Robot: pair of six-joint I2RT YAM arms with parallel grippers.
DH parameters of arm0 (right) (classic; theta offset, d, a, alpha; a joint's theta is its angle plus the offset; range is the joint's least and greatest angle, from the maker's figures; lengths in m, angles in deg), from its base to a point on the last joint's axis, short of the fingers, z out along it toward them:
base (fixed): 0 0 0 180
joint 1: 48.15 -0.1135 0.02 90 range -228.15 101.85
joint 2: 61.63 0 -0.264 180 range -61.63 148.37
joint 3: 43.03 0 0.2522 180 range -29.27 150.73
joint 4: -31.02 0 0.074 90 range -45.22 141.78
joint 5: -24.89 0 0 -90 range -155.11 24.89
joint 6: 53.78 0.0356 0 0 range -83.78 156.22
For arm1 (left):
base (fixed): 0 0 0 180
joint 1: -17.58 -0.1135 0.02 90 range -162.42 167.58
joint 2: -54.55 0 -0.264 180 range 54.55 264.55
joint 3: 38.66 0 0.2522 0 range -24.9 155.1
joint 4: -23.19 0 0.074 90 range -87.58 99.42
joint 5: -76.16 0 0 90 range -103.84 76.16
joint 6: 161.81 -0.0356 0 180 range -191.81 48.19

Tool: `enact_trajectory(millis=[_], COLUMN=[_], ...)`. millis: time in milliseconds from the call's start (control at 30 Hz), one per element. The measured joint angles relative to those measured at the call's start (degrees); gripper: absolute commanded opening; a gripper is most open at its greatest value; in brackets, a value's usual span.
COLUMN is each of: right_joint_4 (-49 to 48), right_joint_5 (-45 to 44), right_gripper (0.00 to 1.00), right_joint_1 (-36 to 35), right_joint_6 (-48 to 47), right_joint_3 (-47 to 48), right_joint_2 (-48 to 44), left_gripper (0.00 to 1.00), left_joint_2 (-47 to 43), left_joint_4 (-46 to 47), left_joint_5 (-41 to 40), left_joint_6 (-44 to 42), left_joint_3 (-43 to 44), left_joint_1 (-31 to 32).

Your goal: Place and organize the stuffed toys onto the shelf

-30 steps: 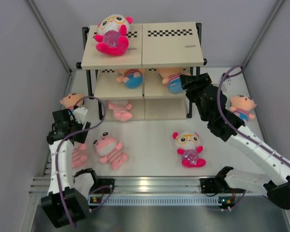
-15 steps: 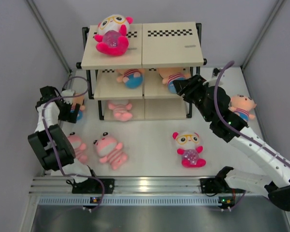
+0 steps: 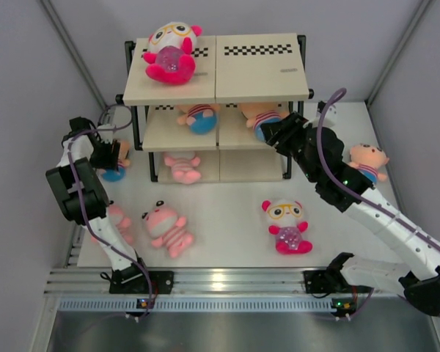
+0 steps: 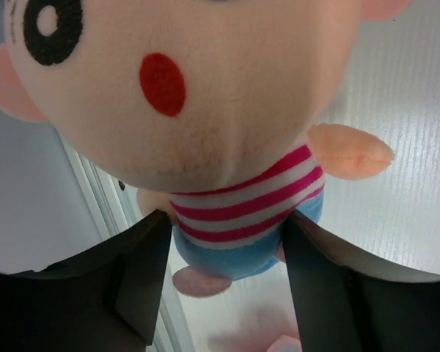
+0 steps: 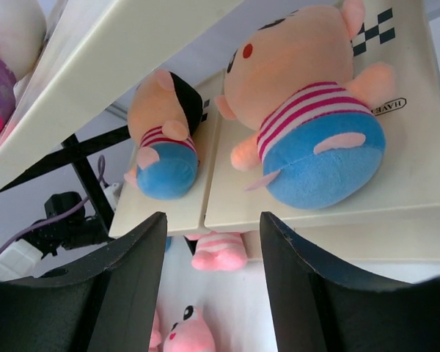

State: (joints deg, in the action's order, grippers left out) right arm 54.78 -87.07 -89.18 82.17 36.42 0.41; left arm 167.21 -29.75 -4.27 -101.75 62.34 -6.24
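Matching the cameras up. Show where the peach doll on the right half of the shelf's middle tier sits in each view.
Top external: upper middle, peach doll partly under the top board.
Left wrist: not in it; another peach doll fills that view.
Right wrist: the doll upper right, blue bottom nearest.
Shared landmark: the neighbouring peach doll on the tier's left half.

The shelf (image 3: 257, 70) holds 4 stuffed toys (image 3: 170, 53), 5 elsewhere.
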Motion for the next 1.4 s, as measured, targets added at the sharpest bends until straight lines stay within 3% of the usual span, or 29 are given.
enact_trajectory(millis=[100, 133, 300, 433, 700, 1067, 1233, 1400], right_joint_4=[0.39, 0.52, 0.81, 1.14, 0.17, -3.69, -4.94, -6.05], right_joint_5=[-0.68, -0.79, -1.68, -2.16, 2.97, 12.48, 13.7, 11.98], right_gripper=[0.54, 0.54, 0.54, 0.53, 0.51, 0.52, 0.52, 0.52], right_joint_1=[0.0, -0.02, -0.07, -0.07, -0.28, -0.98, -0.98, -1.03], right_joint_6=[0.0, 0.0, -0.83, -1.81, -4.31, -8.35, -8.7, -7.78], right_joint_3=[-0.02, -0.04, -1.25, -1.64, -3.08, -3.82, -4.7, -8.37], right_joint_2=[-0.13, -0.22, -2.71, -4.79, -8.39, -6.25, -6.32, -8.2], left_gripper=[0.37, 0.0, 0.0, 0.0, 0.0, 0.0, 0.0, 0.0], left_joint_2=[0.35, 0.35, -1.46, -10.12, -31.01, -56.39, -57.75, -49.07], left_joint_4=[0.17, 0.24, 2.91, 0.85, -11.65, -34.01, -38.03, -39.04], left_joint_5=[0.92, 1.05, 0.66, 0.9, 4.04, 12.31, 16.46, 17.62], left_joint_6=[0.39, 0.42, 0.17, 0.15, -2.1, -7.06, -6.84, -1.18], left_joint_3=[-0.31, -0.57, -3.96, -11.23, -13.05, -12.96, -9.33, -0.74], left_joint_1=[0.13, 0.15, 0.22, 0.17, -0.07, -0.2, 3.23, 10.43])
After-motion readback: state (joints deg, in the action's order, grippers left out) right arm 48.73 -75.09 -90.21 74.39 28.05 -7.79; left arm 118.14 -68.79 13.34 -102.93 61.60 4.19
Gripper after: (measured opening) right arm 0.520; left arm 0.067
